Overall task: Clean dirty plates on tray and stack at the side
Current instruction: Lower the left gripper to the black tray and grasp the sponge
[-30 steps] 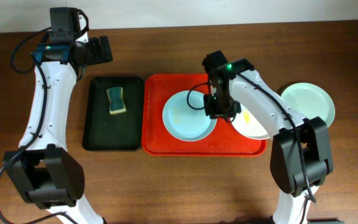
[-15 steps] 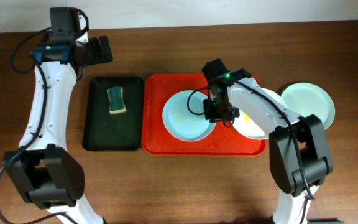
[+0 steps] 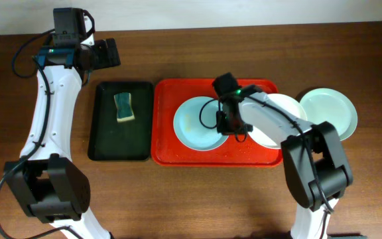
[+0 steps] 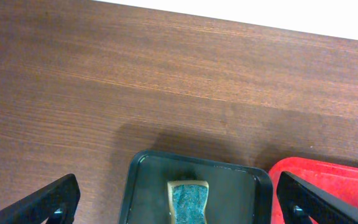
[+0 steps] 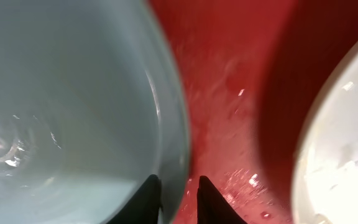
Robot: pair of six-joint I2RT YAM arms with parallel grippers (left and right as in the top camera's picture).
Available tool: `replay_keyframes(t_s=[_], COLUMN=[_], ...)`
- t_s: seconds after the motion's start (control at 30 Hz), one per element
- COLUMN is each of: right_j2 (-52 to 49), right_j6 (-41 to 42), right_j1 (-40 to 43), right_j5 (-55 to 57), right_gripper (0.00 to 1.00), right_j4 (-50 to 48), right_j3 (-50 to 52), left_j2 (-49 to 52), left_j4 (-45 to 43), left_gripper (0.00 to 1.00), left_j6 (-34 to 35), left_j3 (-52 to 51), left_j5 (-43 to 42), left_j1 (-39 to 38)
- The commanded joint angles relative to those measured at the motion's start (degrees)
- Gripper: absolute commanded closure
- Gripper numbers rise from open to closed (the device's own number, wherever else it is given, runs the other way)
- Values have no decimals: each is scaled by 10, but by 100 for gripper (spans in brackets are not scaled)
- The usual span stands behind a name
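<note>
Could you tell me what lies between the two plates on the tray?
Bare red tray, with the right claw astride the blue plate's rim; the right wrist view shows it.

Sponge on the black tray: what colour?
Sponge: teal top, tan edge; left wrist view shows it best.

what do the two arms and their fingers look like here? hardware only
Both alike: left arm and right arm have white links with black joint housings and black bases. A thin black cable loops beside each wrist, where a small green light glows. Fingers are black, flat, tapering wedges.
</note>
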State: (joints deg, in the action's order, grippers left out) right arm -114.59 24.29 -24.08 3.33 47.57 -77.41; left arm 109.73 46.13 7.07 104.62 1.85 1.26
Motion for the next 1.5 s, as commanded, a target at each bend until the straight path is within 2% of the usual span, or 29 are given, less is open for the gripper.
replay_keyframes(t_s=[0.0,0.07,0.2,0.3,0.4,0.57,0.63,0.67,0.8,0.97,1.0,1.03,1.07,1.33,1.47], right_j2=[52,82,128,129,129,129,129,129,129,129,129,129,129,129,129], right_j6=[22,22,22,22,-4,-15,-15,-15,-15,-15,-15,-15,-15,-15,-15], right_j1=[-29,-39,-42,-27,-14,-13,-13,-14,-14,-13,-13,-13,-13,-13,-14], right_j5=[46,50,49,37,5,-10,-10,-10,-10,-10,-10,-10,-10,-7,-7], right_gripper=[78,77,67,56,56,56,56,56,56,56,56,56,56,56,56], right_j4=[0,3,4,0,-23,-66,-80,-85,-98,-125,-125,-125,-126,-127,-127], right_j3=[7,7,7,14,37,80,94,99,114,132,132,132,132,132,132], left_j2=[-3,-3,-3,-4,0,19,30,35,50,71,76,80,84,124,149], left_j4=[0,0,0,9,52,91,96,99,92,69,65,62,57,41,34], left_gripper=[1,1,1,1,1,0,36,45,35,36,41,51,56,58,67], left_j6=[-3,-3,-3,-3,-4,-4,-4,-4,-3,-3,-3,-3,-3,-3,-3], left_j3=[3,3,3,3,3,-21,-42,-53,-97,-118,-118,-118,-118,-118,-118], left_j5=[-6,-6,-6,-24,-69,-70,-70,-70,-61,-29,-30,-29,-29,10,10], left_j1=[0,0,0,-2,-6,-13,-19,-22,-34,-35,-35,-35,-35,-35,-35])
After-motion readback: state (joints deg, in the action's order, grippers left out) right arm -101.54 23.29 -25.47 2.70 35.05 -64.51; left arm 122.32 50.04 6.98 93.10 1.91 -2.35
